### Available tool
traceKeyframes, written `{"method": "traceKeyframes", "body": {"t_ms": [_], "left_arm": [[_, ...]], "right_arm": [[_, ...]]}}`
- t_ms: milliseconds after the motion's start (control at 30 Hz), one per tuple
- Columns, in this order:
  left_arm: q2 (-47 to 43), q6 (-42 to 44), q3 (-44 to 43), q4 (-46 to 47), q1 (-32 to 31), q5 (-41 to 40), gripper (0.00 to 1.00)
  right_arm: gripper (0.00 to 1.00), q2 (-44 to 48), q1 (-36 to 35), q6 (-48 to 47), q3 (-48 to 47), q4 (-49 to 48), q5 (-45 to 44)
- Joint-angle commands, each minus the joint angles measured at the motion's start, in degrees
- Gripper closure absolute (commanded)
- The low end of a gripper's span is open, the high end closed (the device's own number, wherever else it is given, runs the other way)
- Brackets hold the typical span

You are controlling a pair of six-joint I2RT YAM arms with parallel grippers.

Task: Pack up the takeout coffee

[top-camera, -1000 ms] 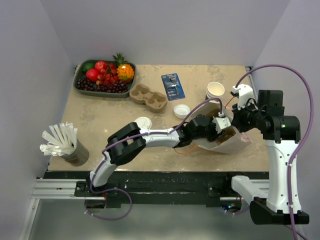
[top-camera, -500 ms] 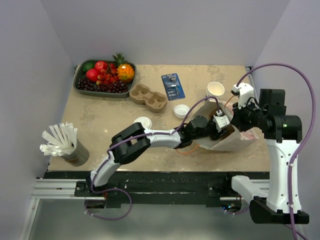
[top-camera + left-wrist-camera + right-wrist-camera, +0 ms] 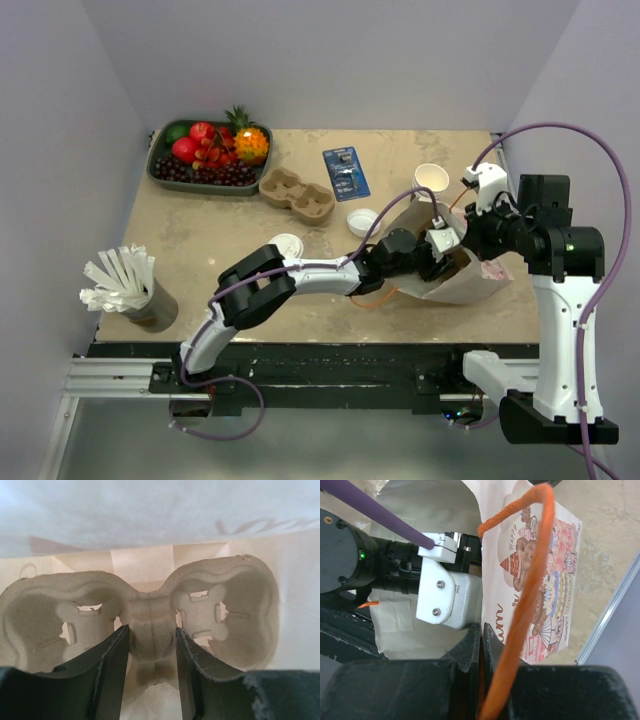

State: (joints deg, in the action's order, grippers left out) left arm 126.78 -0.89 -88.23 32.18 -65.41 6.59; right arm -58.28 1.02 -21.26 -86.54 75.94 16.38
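White-lidded takeout coffee (image 3: 286, 244) stands on the table (image 3: 200, 250), outside the paper bag (image 3: 470, 285) that both tools are working on.
From above we see the takeout coffee mostly as a round white plastic lid, and the cup beneath it is all but hidden at this angle. It sits upright near the table's middle, close against the far side of the left arm and well apart from the bag. We find the left tool (image 3: 150, 635) reached deep inside the bag, its jaws part-way apart and clamped on the central ridge of a pulp carrier (image 3: 150, 615), whose two cup wells gape on either side. The right tool (image 3: 481, 630) is pinched tight on the bag's printed wall at the mouth, with the orange handle (image 3: 530, 580) looping past its fingers.
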Motion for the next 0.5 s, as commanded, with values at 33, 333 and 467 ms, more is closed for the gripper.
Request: {"method": "traceKeyframes", "body": {"t_ms": [33, 333, 467], "left_arm": [[-11.72, 0.53, 3.14, -7.65, -0.6, 0.53, 1.0], [-17.88, 6.16, 4.91, -21.98, -0.51, 1.32, 1.0], [-16.92, 4.76, 4.12, -22.52, -0.51, -0.95, 1.0]], "right_arm": [[1.0, -0.95, -0.58, 1.3, -1.61, -2.99, 6.37], [1.0, -3.94, -0.58, 5.08, -0.29, -6.51, 16.14], [1.0, -3.86, -0.58, 5.96, -0.82, -7.56, 11.84]]}}
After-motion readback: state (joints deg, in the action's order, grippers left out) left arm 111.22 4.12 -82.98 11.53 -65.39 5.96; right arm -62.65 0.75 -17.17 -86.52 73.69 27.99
